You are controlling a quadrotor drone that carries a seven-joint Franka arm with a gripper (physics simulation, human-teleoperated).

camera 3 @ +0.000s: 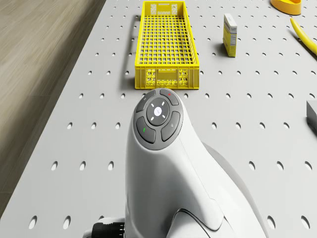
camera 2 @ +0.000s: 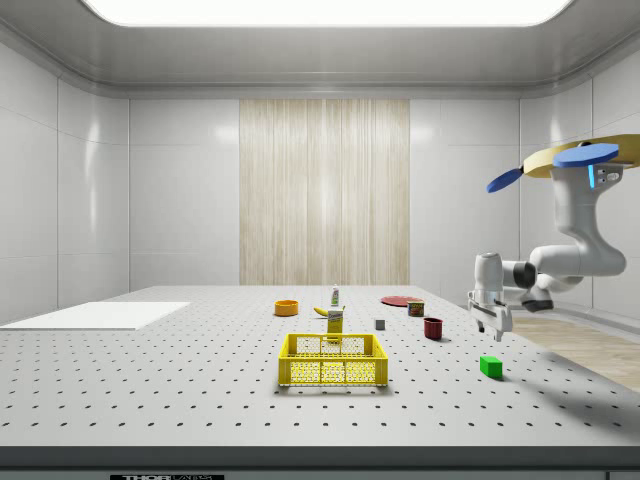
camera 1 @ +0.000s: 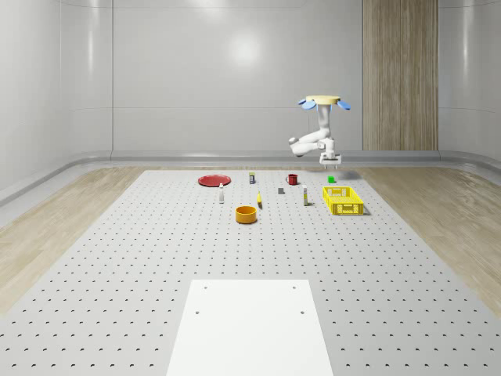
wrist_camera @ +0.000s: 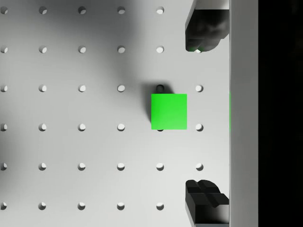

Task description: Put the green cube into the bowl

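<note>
The green cube (camera 1: 331,179) (camera 2: 490,366) lies on the perforated table at the far right, just beyond the yellow basket. In the wrist view the cube (wrist_camera: 169,111) sits on the table below, a little off the line between the two dark fingertips (wrist_camera: 203,33). My gripper (camera 1: 329,162) (camera 2: 492,325) (wrist_camera: 204,116) points down above the cube, open and holding nothing. The drone (camera 1: 322,102) (camera 2: 585,155) hovers high over that far right area. The orange bowl (camera 1: 246,214) (camera 2: 286,308) (camera 3: 287,5) stands near the table's middle, well away from the cube.
A yellow basket (camera 1: 343,200) (camera 2: 333,360) (camera 3: 167,44) stands in front of the cube. Nearby are a red mug (camera 1: 291,178) (camera 2: 433,328), a red plate (camera 1: 213,180), a banana (camera 1: 259,200), a small carton (camera 3: 229,34) and a grey block (camera 1: 281,189). A white pad (camera 1: 250,329) lies at the near edge.
</note>
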